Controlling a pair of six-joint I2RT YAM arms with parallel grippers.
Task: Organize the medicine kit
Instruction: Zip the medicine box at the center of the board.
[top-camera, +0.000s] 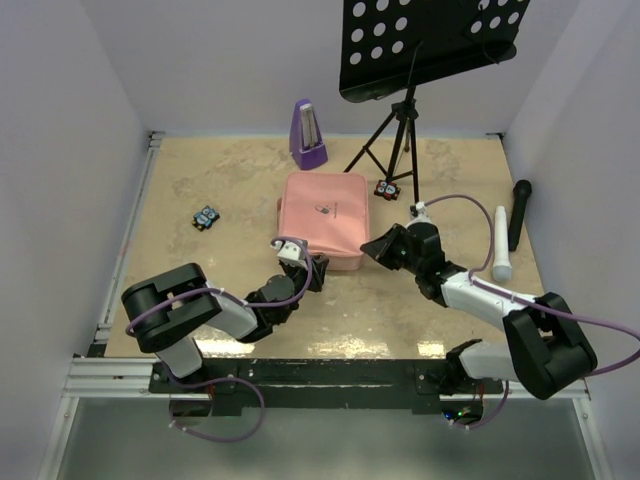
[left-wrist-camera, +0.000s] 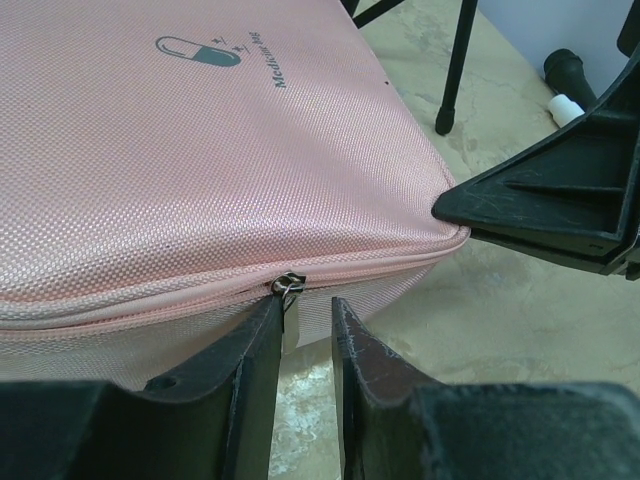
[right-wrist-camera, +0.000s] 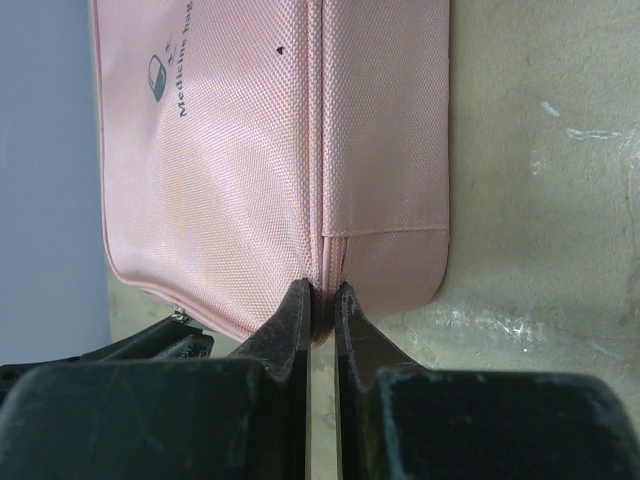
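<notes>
At the medicine kit's (top-camera: 322, 208) near edge, right jaws pinch its corner; left jaws, slightly spread, straddle the thin zipper pull (left-wrist-camera: 289, 298), which could slip out.

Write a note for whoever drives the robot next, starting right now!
Kit: lies flat on the table, zipped shut.
Left tool: open a little, straddling the zip pull on the near side, not clamped on it.
Right tool: shut on the seam at the kit's near right corner, pinning it.
Done: both tools are in place at the kit's near edge.
Left: grip the pull, probably run the zip round while the right tool holds the kit, open it, then sort what is inside, which is hidden.
</notes>
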